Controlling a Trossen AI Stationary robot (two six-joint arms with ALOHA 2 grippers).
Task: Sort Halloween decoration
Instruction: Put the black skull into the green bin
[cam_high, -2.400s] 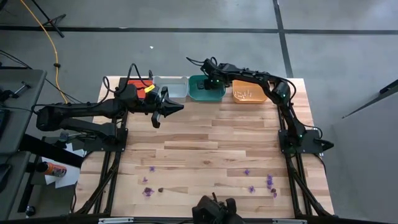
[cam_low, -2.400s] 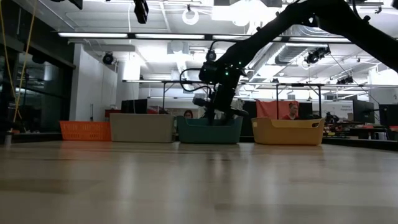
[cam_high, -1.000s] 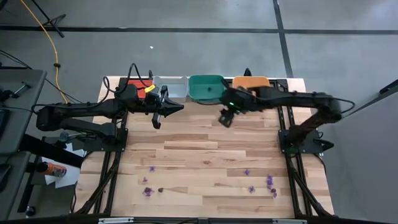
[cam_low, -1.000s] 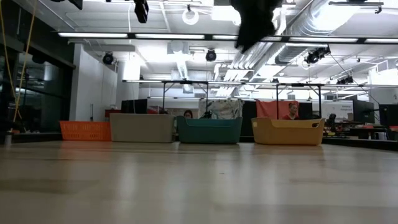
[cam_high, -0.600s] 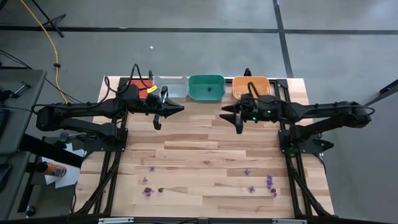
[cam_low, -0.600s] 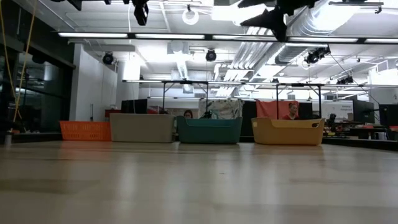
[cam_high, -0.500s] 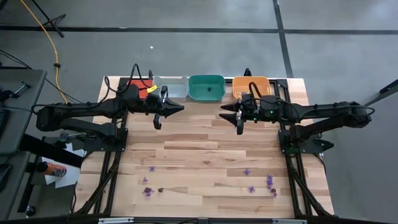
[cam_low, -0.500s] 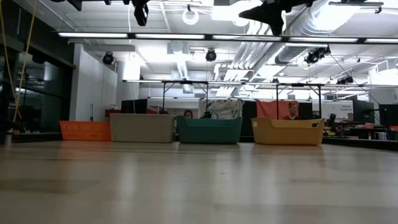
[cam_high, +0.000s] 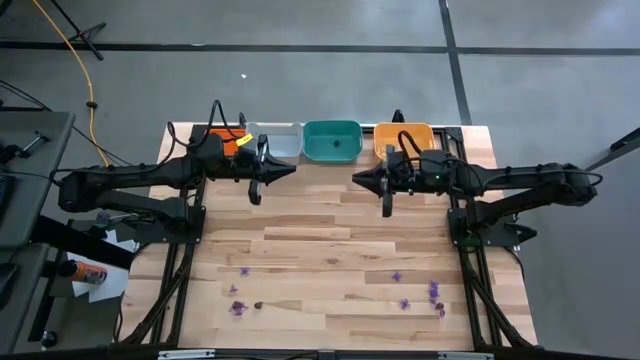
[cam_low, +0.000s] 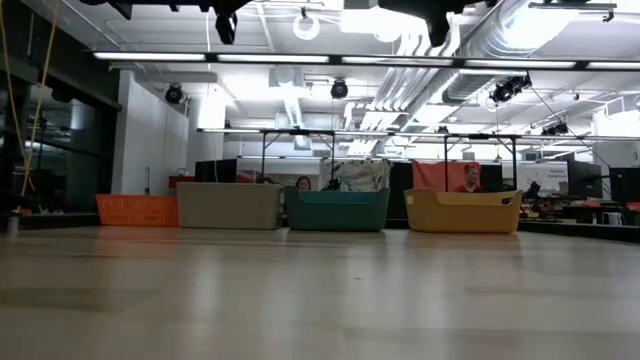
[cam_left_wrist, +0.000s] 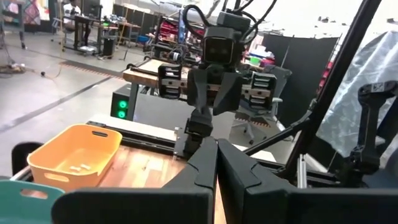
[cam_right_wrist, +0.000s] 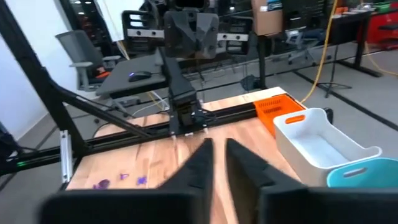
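Purple trinkets (cam_high: 434, 291) lie scattered along your table's (cam_high: 330, 225) near edge. Both grippers hover high at the far side, left (cam_high: 288, 171) clenched empty, right (cam_high: 357, 181) nearly closed, empty. No writing is readable.
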